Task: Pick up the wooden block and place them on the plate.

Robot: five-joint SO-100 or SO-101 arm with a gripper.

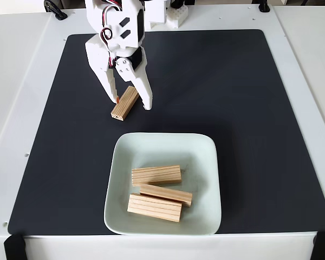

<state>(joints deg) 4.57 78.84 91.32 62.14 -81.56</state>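
In the fixed view the white two-finger gripper (132, 101) is standing with its fingers apart on both sides of a small light-tan wooden block (125, 103), which is lying on the black mat (233, 108) just left of centre, in the back half. Three more such wooden blocks (156, 175) (166, 194) (154, 208) are lying inside the pale mint-green square plate (206, 179) near the front edge. Whether the fingers are touching the block, I cannot tell.
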